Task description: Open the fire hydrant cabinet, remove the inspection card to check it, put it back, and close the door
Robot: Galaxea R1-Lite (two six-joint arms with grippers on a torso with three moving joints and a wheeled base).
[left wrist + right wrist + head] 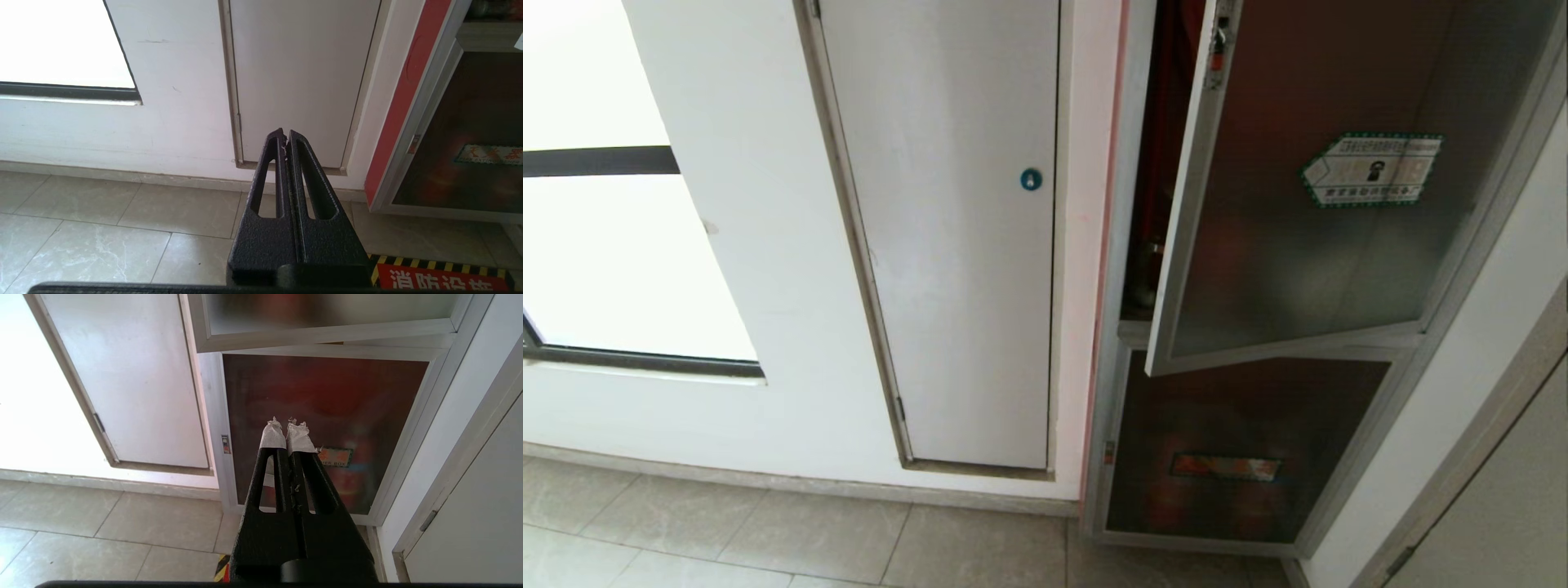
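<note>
Fire hydrant cabinet (pixel 1131 245) stands at the right of my head view, set into the wall, and its door (pixel 1307 229) hangs partly ajar, its free edge swung out from the frame so a dark red slit of the inside shows. On the tinted glass sits a green-bordered white sticker (pixel 1372 169), and a small latch (pixel 1218 49) is near the top of the free edge. I see no inspection card.

My right gripper (pixel 286 426) has its fingers pressed together, tips wrapped in white tape, holding nothing and touching nothing; it points toward the lower dark panel (pixel 322 428) with its small label (pixel 336 456). My left gripper (pixel 284 136) is likewise pressed together and empty, aimed at the foot of the plain white door (pixel 956 229) with its round blue lock (pixel 1031 179).

Pale stone tiles cover the floor (pixel 768 539). A bright window (pixel 605 245) fills the wall at the left.
</note>
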